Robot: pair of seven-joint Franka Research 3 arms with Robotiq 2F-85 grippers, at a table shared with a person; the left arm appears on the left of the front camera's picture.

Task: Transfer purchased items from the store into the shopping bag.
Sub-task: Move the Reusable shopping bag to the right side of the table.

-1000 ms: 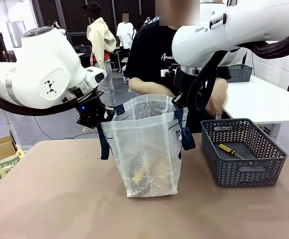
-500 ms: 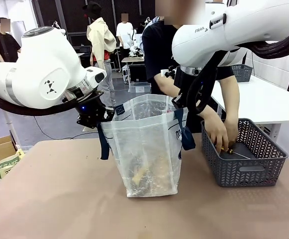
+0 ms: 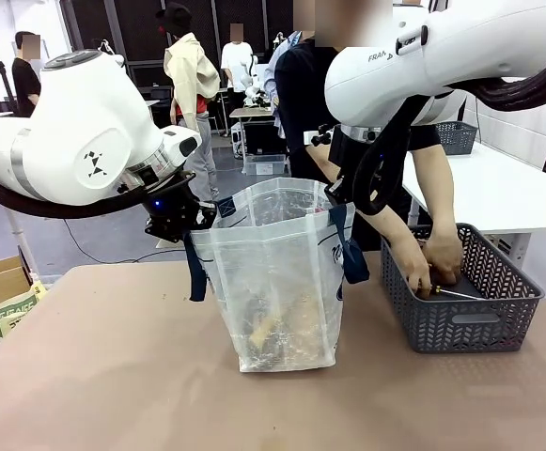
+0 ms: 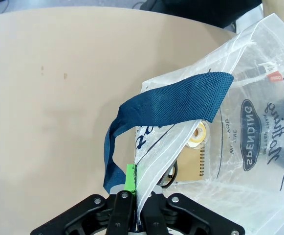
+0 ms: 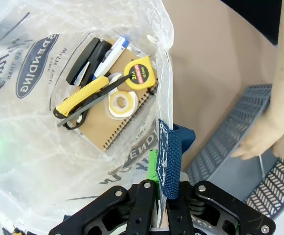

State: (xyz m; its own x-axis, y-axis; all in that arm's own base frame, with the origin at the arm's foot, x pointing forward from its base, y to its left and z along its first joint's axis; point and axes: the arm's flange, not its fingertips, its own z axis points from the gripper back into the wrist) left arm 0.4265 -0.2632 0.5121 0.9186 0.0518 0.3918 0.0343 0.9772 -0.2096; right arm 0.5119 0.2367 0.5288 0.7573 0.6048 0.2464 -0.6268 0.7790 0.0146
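Observation:
The shopping bag stands open mid-table, held by its rim on both sides. My left gripper is shut on the rim by a navy handle; from its wrist the pinch is plain. My right gripper is shut on the opposite rim. Purchased items lie in the bag: a tan notebook, a tape roll, a yellow tape measure and a yellow knife. The store sits to the right, where the person's hands are on the screwdriver.
The person stands at the far side, leaning over the grey basket. Bare tan table lies left of and before the bag. A cardboard box sits off the table's left edge. A white table with another basket stands behind.
The person's hands have come down into the basket and closed over the screwdriver. Both arms and the bag have stayed put.

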